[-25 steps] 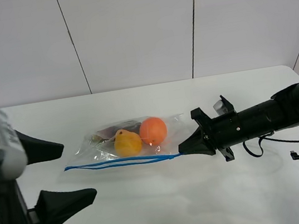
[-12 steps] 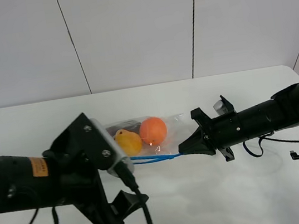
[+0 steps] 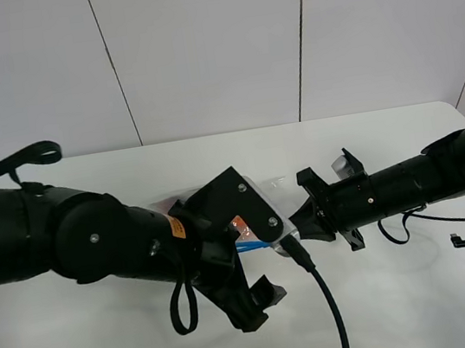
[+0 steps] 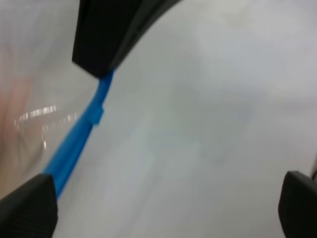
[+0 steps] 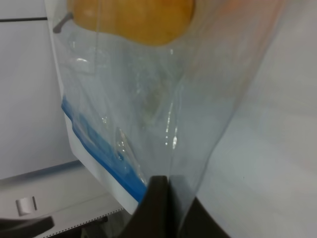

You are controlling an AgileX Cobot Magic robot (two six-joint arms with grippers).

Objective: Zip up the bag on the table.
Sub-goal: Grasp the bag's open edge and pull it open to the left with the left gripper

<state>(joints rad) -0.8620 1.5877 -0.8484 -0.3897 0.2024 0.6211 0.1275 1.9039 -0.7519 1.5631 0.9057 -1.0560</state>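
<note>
by my reading you're on the approach, lining up for the closing stroke, and the zip is not yet run. the bag (image 5: 148, 99) lies on the tabletop (image 3: 410, 305) near the middle. in the high view it's mostly hidden under your left arm. a yellow-orange item (image 5: 133, 15) shows through the clear plastic.

your right fingers (image 3: 297, 221) are clenched on the end of the bag's blue zip strip (image 4: 74, 148), pinning that corner. your left fingers (image 4: 25, 208) are spread wide and grasp nothing. in the left wrist view the strip runs from the right fingers down towards one left finger, and i can't tell whether it touches. the other left finger hangs well off to the side over bare tabletop.

there's a small nub (image 4: 96, 116) on the strip just beside the right pinch, too blurred to say if it's a slider.

next, i'd centre the left fingers over the strip close to that pinch, so the strip sits between them. then close gently and draw along the strip away from the right fingers, with that corner held firm.
</note>
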